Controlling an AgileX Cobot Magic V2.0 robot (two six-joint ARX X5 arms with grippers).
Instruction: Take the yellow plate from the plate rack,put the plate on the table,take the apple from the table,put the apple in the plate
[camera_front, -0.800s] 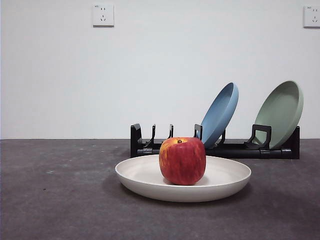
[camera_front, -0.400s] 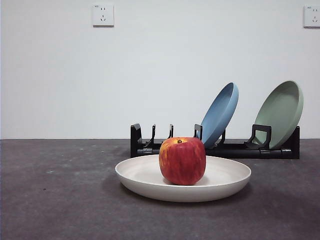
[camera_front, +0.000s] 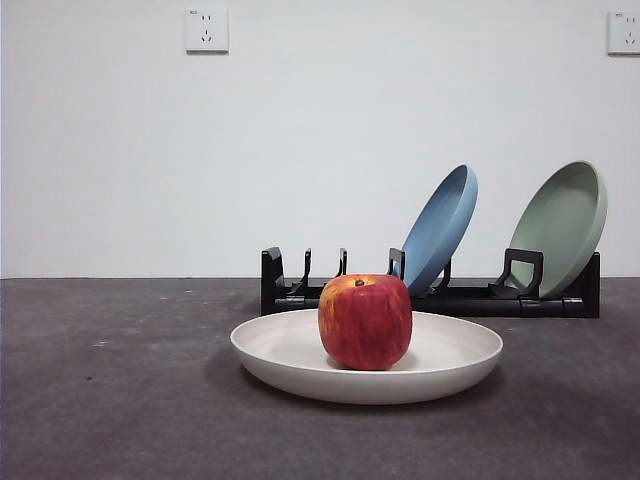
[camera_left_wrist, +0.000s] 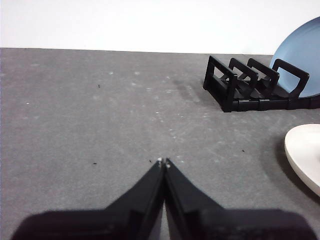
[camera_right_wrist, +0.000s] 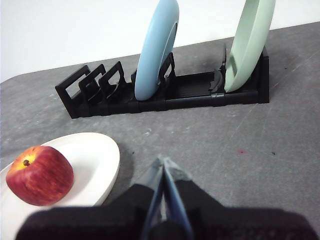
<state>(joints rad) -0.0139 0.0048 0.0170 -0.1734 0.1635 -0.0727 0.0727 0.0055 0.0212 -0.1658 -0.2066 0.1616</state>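
Above the table (camera_left_wrist: 100, 110), both hands (camera_left_wrist: 163, 162) (camera_right_wrist: 163, 162) hang closed and empty.

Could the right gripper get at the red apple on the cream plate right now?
Probably yes. The red apple sits exposed on the cream plate, nothing covers it, and only bare table lies by the shut right gripper.

Right claw (camera_right_wrist: 163, 165) is closed over bare tabletop (camera_right_wrist: 240, 145). Apple (camera_right_wrist: 39, 176) sits in the yellow plate (camera_right_wrist: 95, 155); behind, the plate rack (camera_right_wrist: 190, 95) holds 2 plates, blue plate (camera_right_wrist: 156, 47) and pale green plate (camera_right_wrist: 247, 42).
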